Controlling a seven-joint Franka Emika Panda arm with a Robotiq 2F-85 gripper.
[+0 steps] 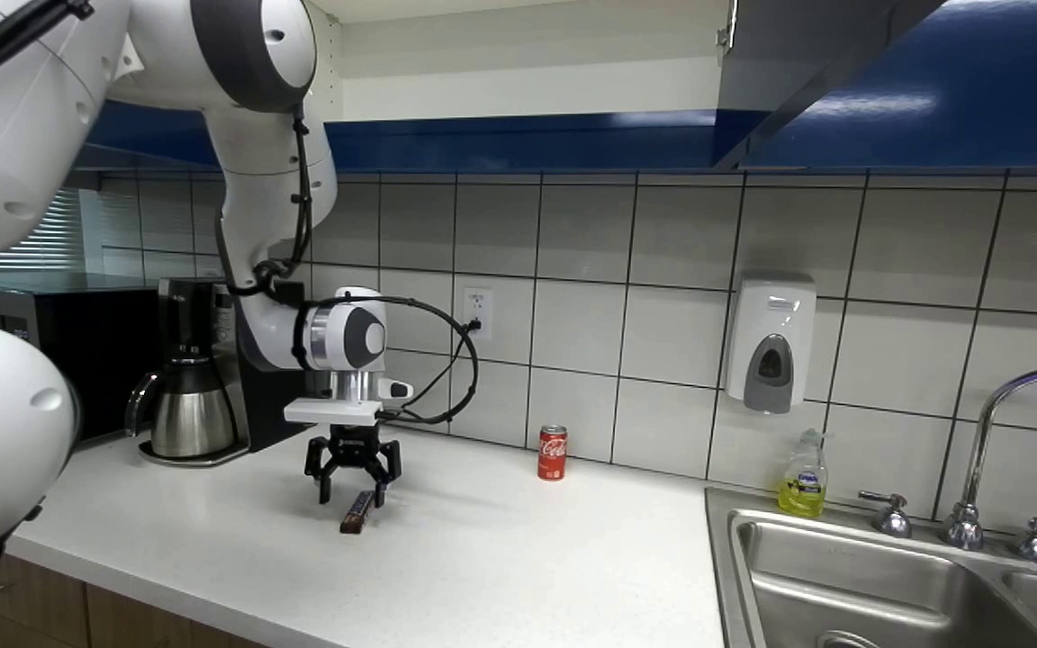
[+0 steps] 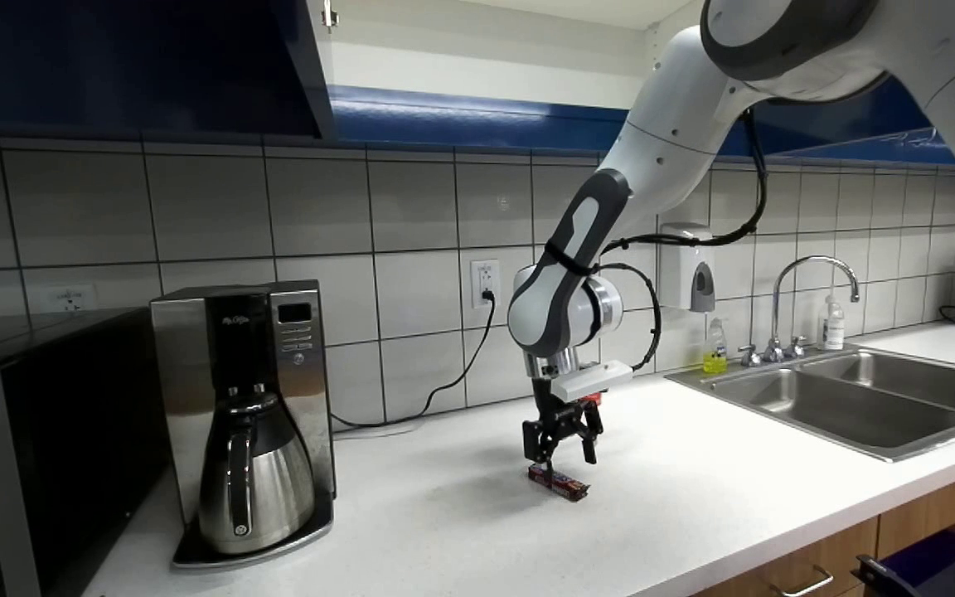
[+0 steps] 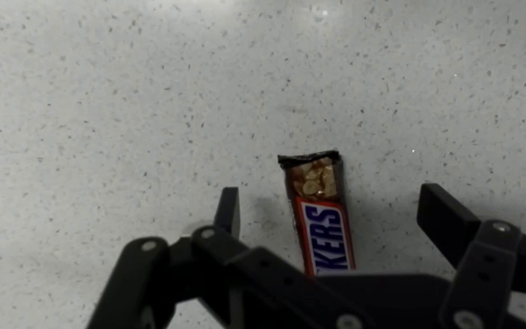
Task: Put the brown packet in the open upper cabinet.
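Fingers (image 3: 227, 211) stand well apart, gripping nothing. Brown packet (image 3: 320, 215) lies flat beneath the gap between them. Judged light, slightly soft and slick-wrapped; hold advised across its narrow sides, at mid-length.

On the white speckled countertop (image 1: 518, 558), the brown oblong packet (image 1: 357, 513) lies below my black two-fingered gripper (image 1: 352, 497). Left of it stands the steel-and-black coffee maker (image 2: 305, 406); right, the rectangular stainless-steel sink (image 1: 724, 567). Farther off, near the pale tiled wall (image 1: 670, 346), stands the red cylindrical can (image 1: 552, 454); above hangs the open blue-and-white cabinet (image 1: 518, 144).
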